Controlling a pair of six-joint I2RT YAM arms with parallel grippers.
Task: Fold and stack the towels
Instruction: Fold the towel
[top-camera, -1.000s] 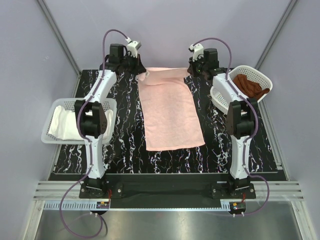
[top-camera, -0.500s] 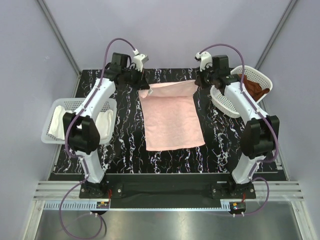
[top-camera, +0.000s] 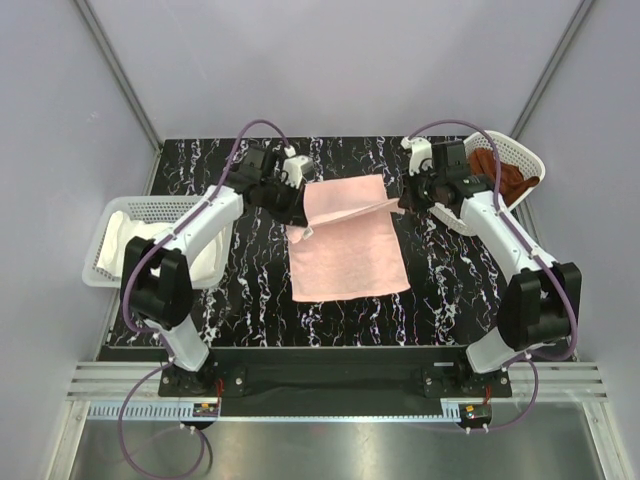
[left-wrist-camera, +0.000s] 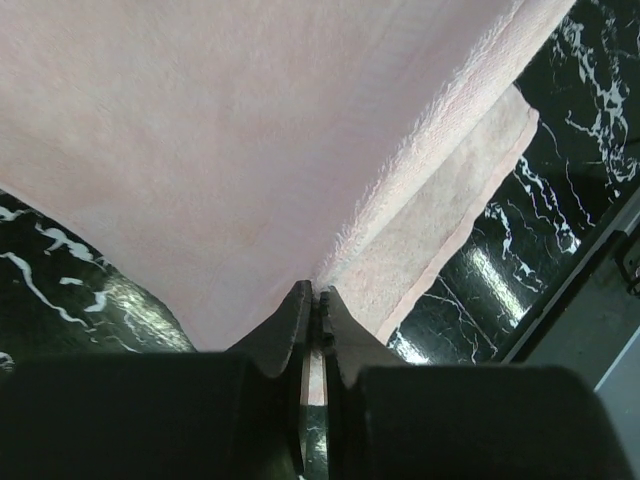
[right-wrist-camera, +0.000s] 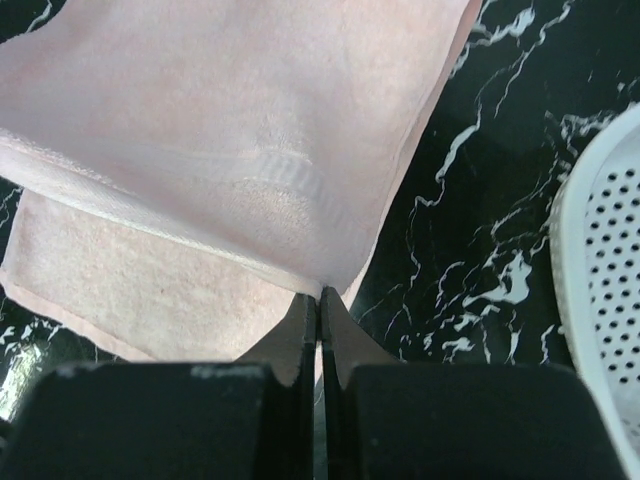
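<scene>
The pale pink towel (top-camera: 350, 258) lies mid-table, its far edge lifted and carried toward the near side over the lower layer. My left gripper (top-camera: 301, 217) is shut on the towel's left far corner; in the left wrist view the pink towel (left-wrist-camera: 200, 150) runs out from the tips of the left gripper (left-wrist-camera: 315, 292). On the other side, my right gripper (top-camera: 400, 206) pinches the right far corner, and the right wrist view has the pink towel (right-wrist-camera: 220, 90) spreading from the right gripper (right-wrist-camera: 320, 292). A white towel (top-camera: 122, 245) and a rust-brown towel (top-camera: 505, 175) lie in baskets.
A white mesh basket (top-camera: 150, 205) hangs over the table's left edge. Another white mesh basket (top-camera: 522, 150) stands tilted at the far right, close behind my right arm; the rim of that basket (right-wrist-camera: 600, 250) shows in the right wrist view. Black marbled table (top-camera: 250, 300).
Both grippers have drawn the towel's far edge from the back of the table toward the near side, doubling it over. The visible towel is shorter now.
</scene>
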